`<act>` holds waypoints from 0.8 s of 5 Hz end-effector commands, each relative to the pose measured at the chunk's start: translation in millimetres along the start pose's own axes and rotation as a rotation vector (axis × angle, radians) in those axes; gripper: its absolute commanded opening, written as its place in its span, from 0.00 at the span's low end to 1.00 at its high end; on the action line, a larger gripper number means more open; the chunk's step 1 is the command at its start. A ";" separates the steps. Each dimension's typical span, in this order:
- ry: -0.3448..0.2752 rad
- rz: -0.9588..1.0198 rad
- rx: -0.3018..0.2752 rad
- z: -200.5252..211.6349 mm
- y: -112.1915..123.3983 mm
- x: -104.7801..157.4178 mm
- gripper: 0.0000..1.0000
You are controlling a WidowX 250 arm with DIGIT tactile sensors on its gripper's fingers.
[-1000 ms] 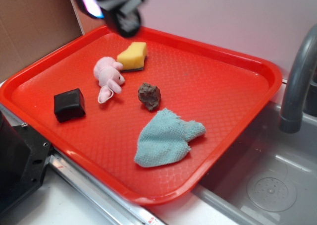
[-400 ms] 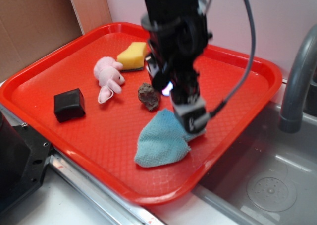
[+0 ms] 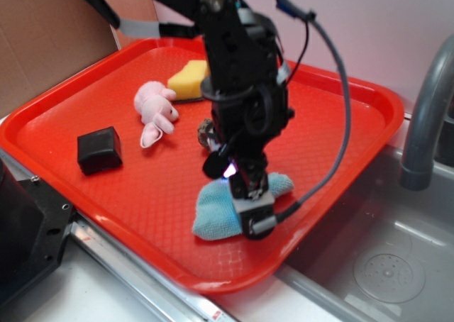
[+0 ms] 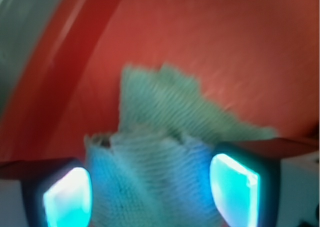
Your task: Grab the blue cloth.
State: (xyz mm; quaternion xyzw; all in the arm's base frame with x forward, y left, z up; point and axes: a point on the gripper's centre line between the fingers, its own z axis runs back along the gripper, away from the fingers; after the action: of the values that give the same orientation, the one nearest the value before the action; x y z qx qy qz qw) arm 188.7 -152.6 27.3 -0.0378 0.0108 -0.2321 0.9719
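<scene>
The blue cloth (image 3: 211, 217) lies crumpled near the front right of the red tray (image 3: 64, 113), a pale teal rag with frayed edges. My gripper (image 3: 246, 203) is down on its middle, and the arm hides much of it. In the wrist view the cloth (image 4: 165, 117) fills the gap between my two glowing fingertips (image 4: 67, 197), which stand wide apart on either side of it. The gripper (image 4: 150, 192) is open, with the rag between the pads but not pinched.
On the tray are a pink plush toy (image 3: 156, 110), a yellow sponge (image 3: 184, 81), a black block (image 3: 99, 150) and a brown lump (image 3: 206, 130) just behind the arm. A grey faucet (image 3: 425, 116) and sink (image 3: 386, 269) lie to the right.
The arm came almost straight down to the cloth. Since the last frame it has dropped lower and shifted left, onto the cloth's middle.
</scene>
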 end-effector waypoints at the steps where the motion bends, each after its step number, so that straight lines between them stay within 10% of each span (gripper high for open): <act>1: 0.038 0.045 0.009 -4.6 5.0 -2.2 0.00; 4: 0.025 0.176 0.029 24.0 17.8 -9.3 0.00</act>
State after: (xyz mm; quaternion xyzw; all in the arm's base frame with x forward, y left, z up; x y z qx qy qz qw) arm 186.1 -129.8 38.6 -0.0072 0.0519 -0.1569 0.9862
